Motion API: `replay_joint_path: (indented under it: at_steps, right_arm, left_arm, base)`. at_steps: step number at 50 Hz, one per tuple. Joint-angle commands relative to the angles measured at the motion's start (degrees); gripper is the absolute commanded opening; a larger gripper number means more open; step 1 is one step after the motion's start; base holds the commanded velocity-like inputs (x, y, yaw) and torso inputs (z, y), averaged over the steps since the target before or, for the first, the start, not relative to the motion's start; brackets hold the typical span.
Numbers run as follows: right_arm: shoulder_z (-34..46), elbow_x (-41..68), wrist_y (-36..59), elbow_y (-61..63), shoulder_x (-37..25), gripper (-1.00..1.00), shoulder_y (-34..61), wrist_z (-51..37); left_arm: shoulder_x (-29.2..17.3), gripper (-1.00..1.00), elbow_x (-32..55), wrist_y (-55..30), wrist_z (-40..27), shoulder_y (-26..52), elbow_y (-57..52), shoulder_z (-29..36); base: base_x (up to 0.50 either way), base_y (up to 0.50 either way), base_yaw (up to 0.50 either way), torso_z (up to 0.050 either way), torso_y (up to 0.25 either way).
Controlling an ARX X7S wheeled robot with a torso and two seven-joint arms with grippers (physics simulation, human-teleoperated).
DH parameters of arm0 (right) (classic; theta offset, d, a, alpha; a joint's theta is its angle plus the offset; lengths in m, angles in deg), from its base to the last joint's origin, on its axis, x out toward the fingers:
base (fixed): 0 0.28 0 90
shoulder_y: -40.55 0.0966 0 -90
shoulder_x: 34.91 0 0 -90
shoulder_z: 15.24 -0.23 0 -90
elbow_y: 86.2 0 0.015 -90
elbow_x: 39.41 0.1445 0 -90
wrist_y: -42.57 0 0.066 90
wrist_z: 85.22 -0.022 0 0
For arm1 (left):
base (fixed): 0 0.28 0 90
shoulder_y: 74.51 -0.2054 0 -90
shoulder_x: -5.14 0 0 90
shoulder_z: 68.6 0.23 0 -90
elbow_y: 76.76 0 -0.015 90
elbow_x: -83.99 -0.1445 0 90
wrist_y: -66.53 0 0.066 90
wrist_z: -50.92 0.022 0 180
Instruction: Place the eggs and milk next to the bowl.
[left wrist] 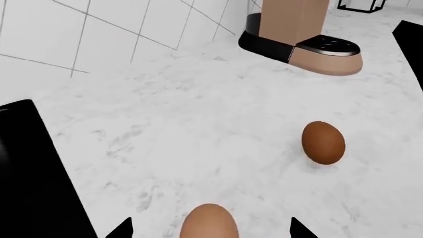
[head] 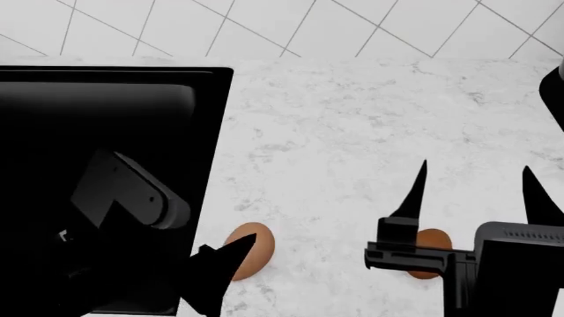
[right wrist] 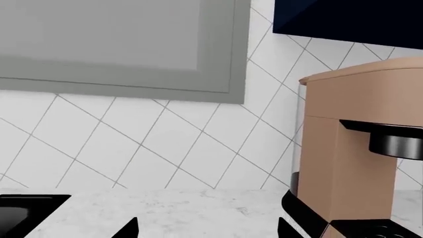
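Two tan-brown eggs lie on the white marble counter. In the left wrist view one egg (left wrist: pixel 208 224) sits between the tips of my open left gripper (left wrist: pixel 209 231), with a gap on each side. The other egg (left wrist: pixel 323 142) lies apart from it. In the head view the first egg (head: pixel 250 249) is beside a left finger (head: pixel 216 272), and the second egg (head: pixel 431 259) is partly behind the right gripper's body. My right gripper (head: pixel 474 179) is open and empty above the counter; it also shows in the right wrist view (right wrist: pixel 208 229). The milk and the bowl are out of view.
A tall tan-and-black appliance (left wrist: pixel 300 34) stands on the counter by the tiled wall, and shows in the right wrist view (right wrist: pixel 360 148). A black sink fills the counter's left side. A grey cabinet (right wrist: pixel 119 39) hangs above the tiles.
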Motion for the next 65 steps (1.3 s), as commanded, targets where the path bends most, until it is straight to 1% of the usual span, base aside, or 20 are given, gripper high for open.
replay_joint_path:
  at_steps: [1, 25, 35, 46, 65]
  right_arm:
    - [0.4, -0.2, -1.7, -1.5, 0.3, 1.00, -1.4, 0.0]
    - [1.8, -0.1, -1.8, -2.9, -0.2, 1.00, -0.7, -0.5]
    - [2.1, -0.1, -1.7, -2.7, -0.6, 1.00, -1.3, -0.8]
    - [2.1, 0.1, -2.1, -3.6, -0.9, 1.00, -1.3, -1.0]
    - [2.0, 0.5, -2.6, -4.1, -1.4, 1.00, -1.4, -1.4]
  left_arm:
    - [1.5, 1.00, -3.0, 7.0, 2.0, -0.3, 8.6, 4.5]
    - [2.5, 1.00, -6.7, 15.9, 5.2, -0.3, 20.5, 10.0]
    - [3.0, 1.00, -7.7, 19.0, 5.8, -0.6, 24.6, 11.0]
    - [4.4, 1.00, -9.0, 23.0, 7.5, 0.1, 30.7, 13.1]
    - [5.4, 1.00, -9.7, 25.6, 8.7, 0.5, 35.1, 15.5]
  base:
    - [0.00, 0.00, 0.00, 0.000, 0.000]
    - [0.00, 0.00, 0.00, 0.000, 0.000]
    - [0.00, 0.00, 0.00, 0.000, 0.000]
    - [0.00, 0.00, 0.00, 0.000, 0.000]
    - [0.00, 0.00, 0.00, 0.000, 0.000]
